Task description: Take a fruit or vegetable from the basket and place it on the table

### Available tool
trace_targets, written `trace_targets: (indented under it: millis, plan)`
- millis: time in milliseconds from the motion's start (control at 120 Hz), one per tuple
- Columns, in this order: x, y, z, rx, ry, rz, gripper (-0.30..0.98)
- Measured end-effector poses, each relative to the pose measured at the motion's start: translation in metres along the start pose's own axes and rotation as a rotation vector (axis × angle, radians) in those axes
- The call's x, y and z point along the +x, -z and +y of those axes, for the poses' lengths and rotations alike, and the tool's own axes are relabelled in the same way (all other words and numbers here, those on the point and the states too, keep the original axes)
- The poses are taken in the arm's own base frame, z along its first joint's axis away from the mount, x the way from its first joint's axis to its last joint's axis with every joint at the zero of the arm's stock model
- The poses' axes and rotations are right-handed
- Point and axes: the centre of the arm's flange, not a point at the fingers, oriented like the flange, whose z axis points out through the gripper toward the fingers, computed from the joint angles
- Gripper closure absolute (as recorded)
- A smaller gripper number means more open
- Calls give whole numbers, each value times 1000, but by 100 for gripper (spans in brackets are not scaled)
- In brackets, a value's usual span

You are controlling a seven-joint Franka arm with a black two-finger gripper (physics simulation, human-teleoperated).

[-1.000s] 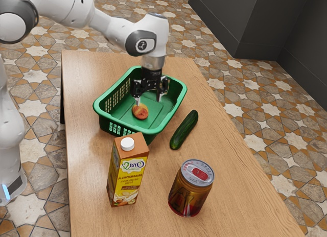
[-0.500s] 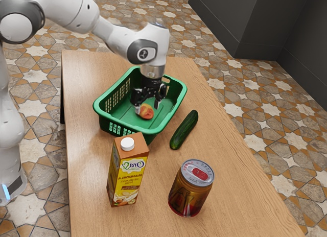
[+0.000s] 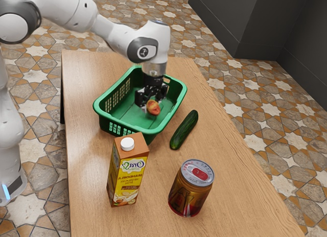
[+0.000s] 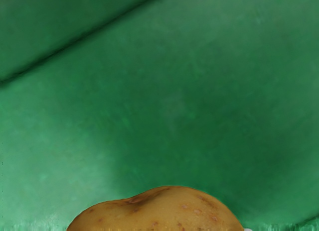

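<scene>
Black gripper is pinching the red-orange fruit inside the basket, slightly towards its cucumber side; curved skin is risking a slip-out if the grasp is sitting off-centre.

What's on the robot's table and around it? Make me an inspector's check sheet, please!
Surface: wooden table, no spills seen.
Job's things: green basket standing on the table; reddish-yellow fruit or vegetable within its rim, at the gripper.
Clutter: cucumber lying beside the basket; drink carton with a white cap and jar, both upright.
Gripper: black gripper reaching down into the basket; whether it grips the food, I can't tell.
Cables: nothing seen.
Surroundings: patterned tile floor, dark grey wall or cabinet beyond the table.
</scene>
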Motion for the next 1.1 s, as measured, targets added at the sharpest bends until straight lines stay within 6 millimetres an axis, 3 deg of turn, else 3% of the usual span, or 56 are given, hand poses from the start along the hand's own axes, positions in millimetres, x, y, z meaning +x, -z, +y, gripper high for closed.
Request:
trace_targets:
  millis: [67, 167, 217, 283, 342, 408, 683, 800, 958, 1008, 1100]
  plan:
    - [-6, 23, -6, -47, -6, -2, 36]
    - [-21, 80, -23, -167, -47, 20, 36]
    - [-49, 108, -29, -231, -114, 51, 37]
    - [-107, 136, -35, -310, -235, 100, 36]
    - [-149, 145, -36, -348, -318, 138, 37]
    - [-173, 141, -18, -354, -353, 144, 38]
    - [-189, 124, 23, -354, -362, 167, 38]
    - [-188, 121, 28, -359, -363, 181, 17]
    - [-181, 122, 25, -357, -344, 189, 5]
    - [-179, 137, 20, -346, -298, 167, 4]
    - [-176, 220, 6, -334, -178, 87, 2]
